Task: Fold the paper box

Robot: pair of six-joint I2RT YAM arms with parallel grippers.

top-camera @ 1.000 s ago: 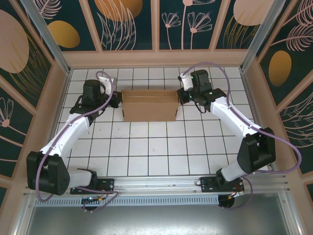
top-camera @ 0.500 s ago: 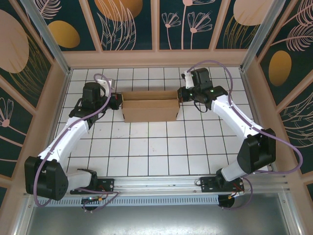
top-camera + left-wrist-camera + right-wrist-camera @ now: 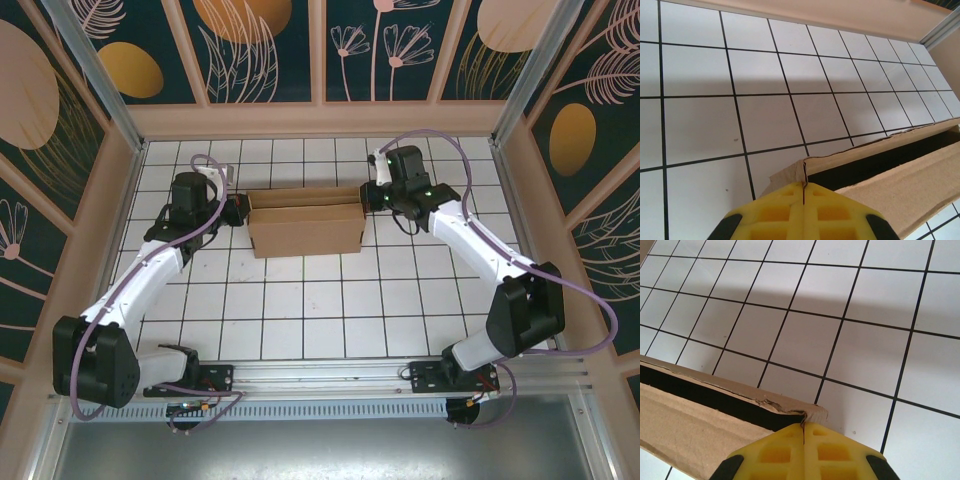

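The paper box (image 3: 305, 220) is plain brown cardboard, a shallow rectangular shape lifted off the tiled table between both arms, its near panel tilted toward the camera. My left gripper (image 3: 238, 209) is shut on the box's left end; in the left wrist view the yellow fingers (image 3: 803, 186) pinch a cardboard corner (image 3: 797, 170). My right gripper (image 3: 370, 196) is shut on the box's right end, and its yellow fingers (image 3: 804, 426) clamp the torn cardboard edge (image 3: 810, 413). A dark gap (image 3: 710, 395) shows between the box's walls.
White tiled table (image 3: 320, 310) with black grid lines lies under the box. Wooden walls (image 3: 320, 118) enclose the back and both sides. The arms' bases (image 3: 190, 375) sit on a metal rail at the near edge.
Both grippers keep their hold. The box has tipped so its front panel faces the camera more and sits slightly nearer. Both wrists shifted a little.
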